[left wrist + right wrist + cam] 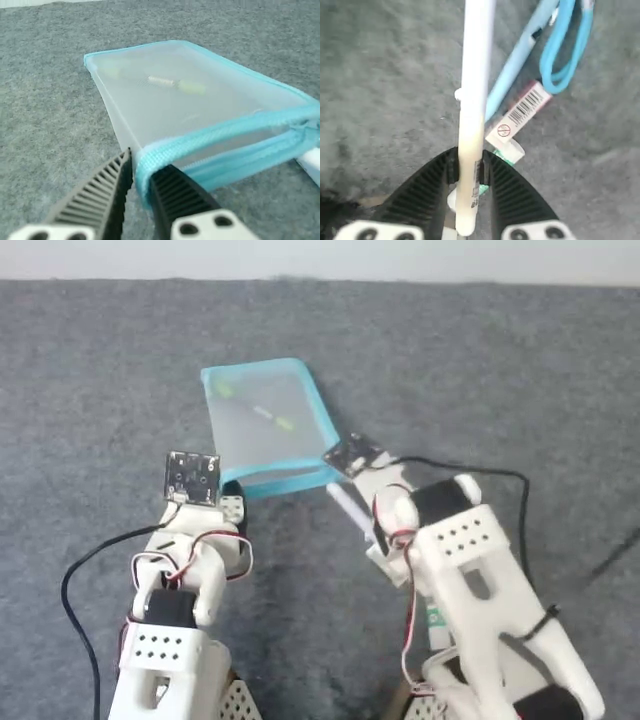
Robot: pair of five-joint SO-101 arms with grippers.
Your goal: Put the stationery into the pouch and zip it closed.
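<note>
left gripper (137,192): pinching the pouch (200,100) rim
right gripper (470,172): clamped on the pen (475,75)
pen axis: points at the pouch's zip edge, close by

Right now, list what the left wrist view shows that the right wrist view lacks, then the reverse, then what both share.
Left wrist view alone: the left gripper pinching a corner of the pouch by its blue zip edge, the pouch's clear face, and pale stationery pieces inside it.
Right wrist view alone: the right gripper clamped on the white pen, a barcode label and a blue loop.
Both: the grey mat, and probably the white pen, whose end seems to show past the pouch.
</note>
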